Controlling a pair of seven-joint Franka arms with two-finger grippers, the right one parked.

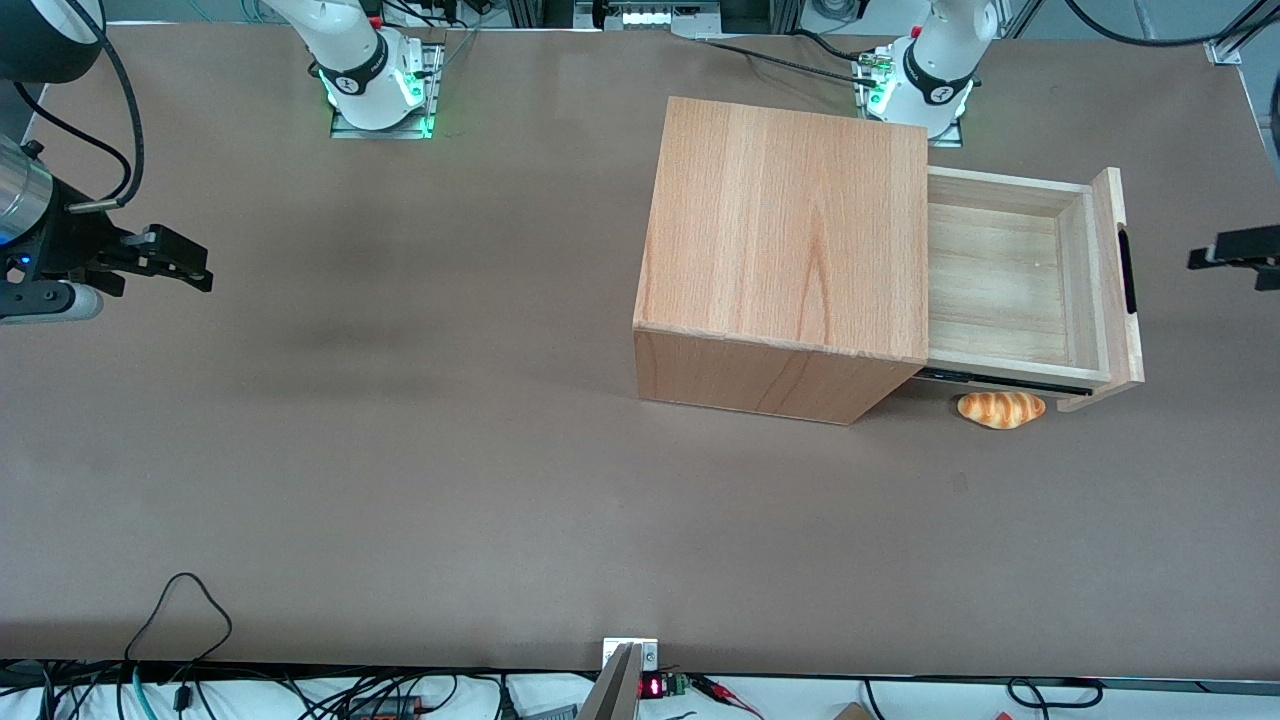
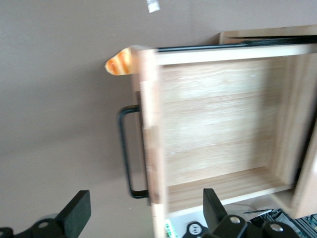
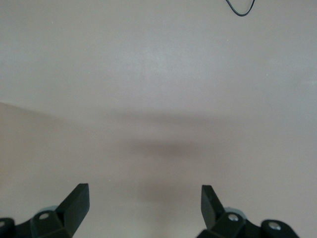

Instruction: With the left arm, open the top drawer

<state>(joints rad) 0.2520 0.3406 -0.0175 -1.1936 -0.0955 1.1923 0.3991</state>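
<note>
Drawer-opening appears done: the top drawer is pulled well out; the hand is spread open, holding nothing, clear of the handle.

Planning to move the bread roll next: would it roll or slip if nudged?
The bread roll looks glossy, so possibly slippery. Its rounded, tapered shape may wobble or pivot. It lies beside the top drawer; the open gripper hangs above the handle.
</note>
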